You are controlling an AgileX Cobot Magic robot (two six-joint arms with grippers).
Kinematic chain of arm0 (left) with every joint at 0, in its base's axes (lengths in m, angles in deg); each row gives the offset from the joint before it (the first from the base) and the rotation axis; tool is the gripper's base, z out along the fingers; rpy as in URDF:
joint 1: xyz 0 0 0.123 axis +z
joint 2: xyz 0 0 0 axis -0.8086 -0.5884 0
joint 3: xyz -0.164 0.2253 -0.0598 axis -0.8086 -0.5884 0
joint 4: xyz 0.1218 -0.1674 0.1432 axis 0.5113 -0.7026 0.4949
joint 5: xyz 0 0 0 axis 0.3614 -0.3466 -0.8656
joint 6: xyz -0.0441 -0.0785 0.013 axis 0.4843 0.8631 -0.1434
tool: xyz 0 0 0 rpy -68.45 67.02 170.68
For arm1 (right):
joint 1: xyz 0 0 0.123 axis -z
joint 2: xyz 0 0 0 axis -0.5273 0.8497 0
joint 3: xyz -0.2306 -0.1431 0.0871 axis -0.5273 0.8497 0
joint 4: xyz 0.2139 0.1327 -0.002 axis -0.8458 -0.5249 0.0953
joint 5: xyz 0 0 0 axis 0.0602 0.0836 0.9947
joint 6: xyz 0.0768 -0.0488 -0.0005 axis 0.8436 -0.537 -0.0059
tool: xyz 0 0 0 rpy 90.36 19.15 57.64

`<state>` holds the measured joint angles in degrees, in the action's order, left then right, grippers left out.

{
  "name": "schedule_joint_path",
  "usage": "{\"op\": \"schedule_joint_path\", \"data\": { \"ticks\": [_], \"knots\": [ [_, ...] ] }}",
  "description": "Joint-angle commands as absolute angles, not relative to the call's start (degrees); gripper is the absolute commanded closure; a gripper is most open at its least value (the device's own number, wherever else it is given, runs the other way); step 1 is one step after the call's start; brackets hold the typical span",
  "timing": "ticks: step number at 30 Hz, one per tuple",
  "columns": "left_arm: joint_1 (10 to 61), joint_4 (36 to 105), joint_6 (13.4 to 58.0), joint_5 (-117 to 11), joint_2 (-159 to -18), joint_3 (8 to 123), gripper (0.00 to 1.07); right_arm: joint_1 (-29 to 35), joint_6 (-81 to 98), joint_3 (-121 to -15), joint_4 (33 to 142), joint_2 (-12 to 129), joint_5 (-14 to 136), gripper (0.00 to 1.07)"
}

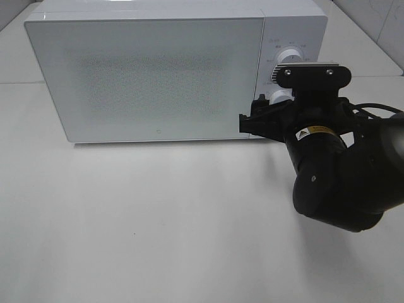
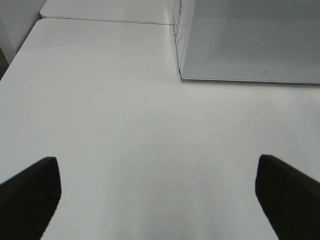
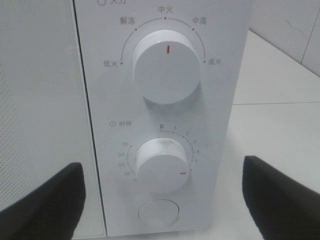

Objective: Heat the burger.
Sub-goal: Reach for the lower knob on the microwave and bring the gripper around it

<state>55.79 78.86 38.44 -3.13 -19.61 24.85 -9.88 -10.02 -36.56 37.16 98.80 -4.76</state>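
Right hand (image 3: pixel 161 186) spread wide before microwave (image 1: pixel 297 25) timer dial (image 3: pixel 161 164), door (image 1: pixel 151 76) closed

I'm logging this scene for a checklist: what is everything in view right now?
microwave: one, white, back of the table, door shut
upper knob: one, white with red mark, microwave's control panel
lower knob: one, white, below the upper knob
round button: one, white, below the lower knob
table: one, white, under the microwave
burger: none in view
left gripper: one, black, open, above the table
right gripper: one, black, open, facing the knobs
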Motion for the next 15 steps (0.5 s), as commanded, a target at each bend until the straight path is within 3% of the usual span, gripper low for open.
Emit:
{"op": "schedule_joint_path", "data": {
  "ticks": [1, 15],
  "knots": [
    [56.02, 78.69, 38.73, -3.24, -18.8, 24.85, 0.09, -9.48, -9.67, -37.02, 38.59, 98.92, -7.22, 0.31],
    [56.02, 78.69, 38.73, -3.24, -18.8, 24.85, 0.09, -7.31, -9.33, -37.02, 42.26, 99.15, -6.94, 0.31]
  ]
}}
